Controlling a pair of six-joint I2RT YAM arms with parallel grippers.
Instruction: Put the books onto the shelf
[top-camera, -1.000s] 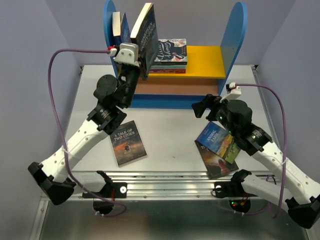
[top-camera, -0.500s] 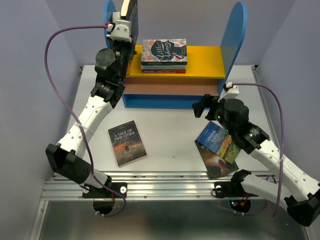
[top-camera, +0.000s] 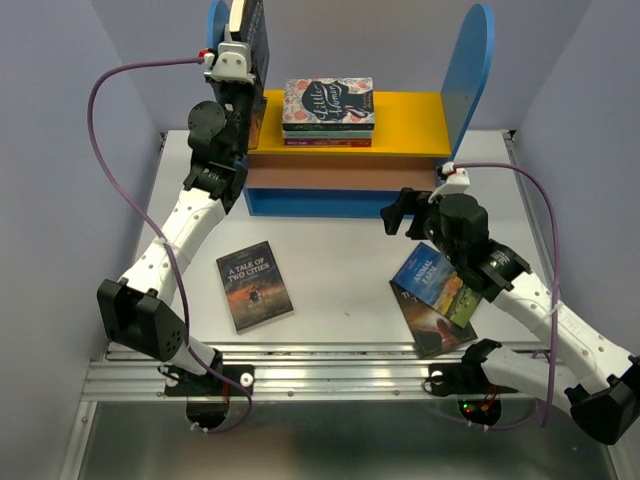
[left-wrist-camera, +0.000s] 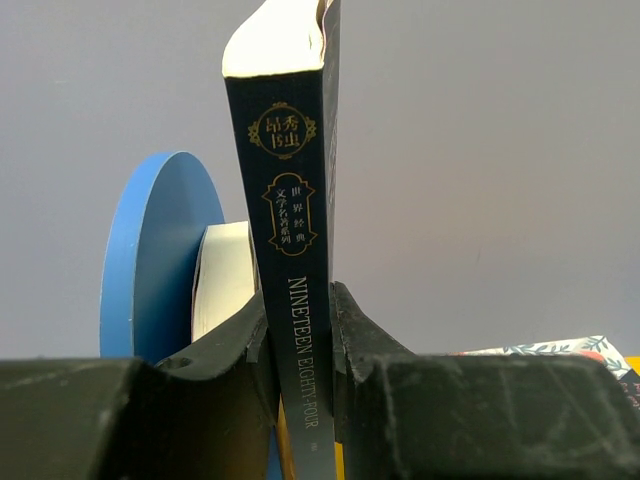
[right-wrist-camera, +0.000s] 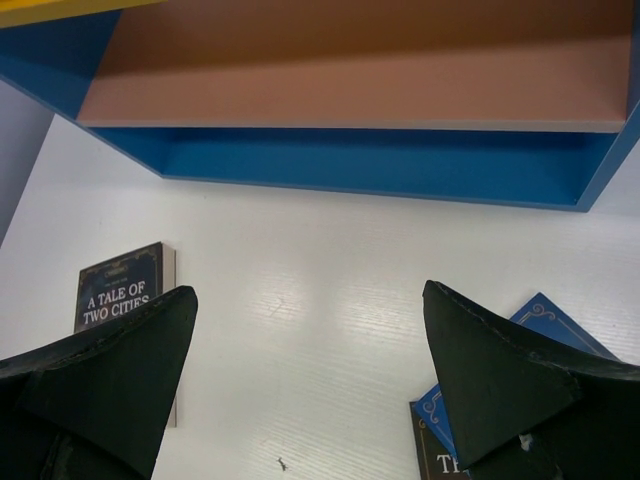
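1. the left claw (left-wrist-camera: 300, 345) is narrowed onto a dark book (left-wrist-camera: 285, 180), one finger on each cover, low down on the spine, which reads "nineteen eighty-four".
2. that dark book stands upright at the left end of the shelf (top-camera: 470, 70), its top above the round top of the left panel (left-wrist-camera: 150, 250). its foot is hidden, so i cannot tell if it rests on the yellow board (top-camera: 410, 120).
3. a second book (left-wrist-camera: 222, 275) stands between the dark book and the left panel, and reaches less high.
4. a flat stack (top-camera: 328, 110) lies mid-board, apart from the dark book.
5. the right claw (right-wrist-camera: 308, 300) is spread wide and holds nothing. it hangs over the desk (top-camera: 340, 250) in front of the shelf's base.
6. three books lie flat on the desk: tale of two cities (top-camera: 255, 285) to the left, animal farm (top-camera: 435, 280) to the right, overlapping a lower book (top-camera: 435, 325).
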